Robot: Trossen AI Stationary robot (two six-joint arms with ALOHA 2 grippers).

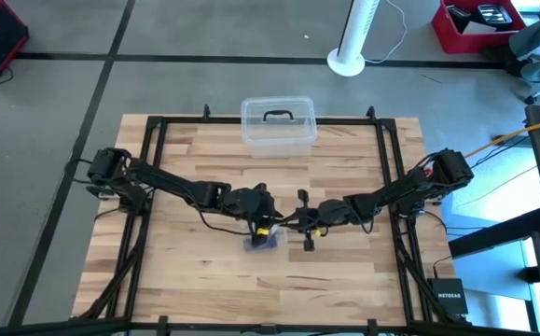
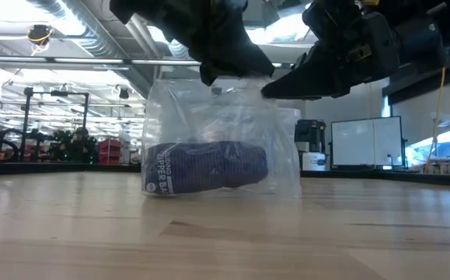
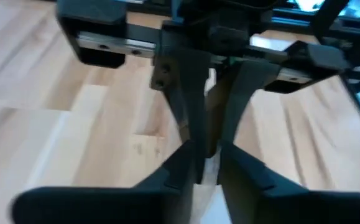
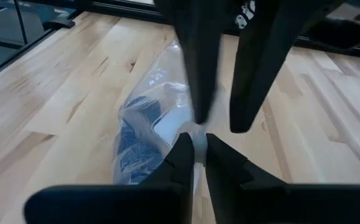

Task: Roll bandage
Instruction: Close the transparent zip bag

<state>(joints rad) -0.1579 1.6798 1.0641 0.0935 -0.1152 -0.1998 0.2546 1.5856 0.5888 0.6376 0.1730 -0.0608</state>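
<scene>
**Right gripper pinched on the bag's top, left one closing on it, bandage inside**

High view: met near the table's [image 1: 186, 271] middle, left gripper [image 1: 262, 227] and right gripper [image 1: 299, 224], nearly touching. Just under the left one, toward the front edge, the bag [image 1: 263, 242] with the dark bandage [image 1: 266, 240] in it. Bare wood all round, wide to both sides and toward the front. Well apart at the far edge, a clear box [image 1: 278, 126].

Low view: standing upright on the wood, the bag [image 2: 223, 140], its top edge pinched by the right gripper, the left one still closing on it. Lying on its side at the bag's bottom, below the fingers and not touched by them, the bandage [image 2: 205, 167] as a purple roll. Open tabletop in front.

Left wrist view: fingers still closing on a thin strip of plastic, facing the right gripper's fingers, already closed on it.

Right wrist view: fingers [image 4: 181, 158] nearly together on the bag's [image 4: 161, 106] edge, the bandage [image 4: 133, 146] beyond them inside the plastic, the left gripper's fingers just opposite.
</scene>
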